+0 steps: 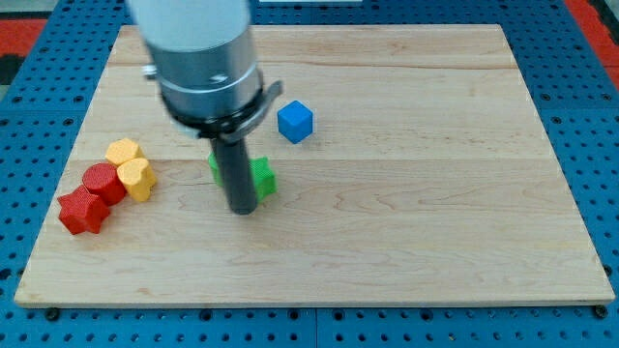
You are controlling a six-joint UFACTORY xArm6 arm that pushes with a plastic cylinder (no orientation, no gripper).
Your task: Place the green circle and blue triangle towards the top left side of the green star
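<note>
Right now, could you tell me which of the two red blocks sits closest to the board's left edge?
The lower red block, at the cluster's bottom-left end; the other red block sits up and right of it, beside the yellow blocks.

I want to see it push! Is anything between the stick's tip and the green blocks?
No. My tip is already right against the green blocks, which the rod partly hides. The blue cube sits apart, toward the view's top right.

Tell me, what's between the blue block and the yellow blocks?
In the camera view, the dark rod with my tip and the green pieces stand between the blue block and the yellow blocks.
</note>
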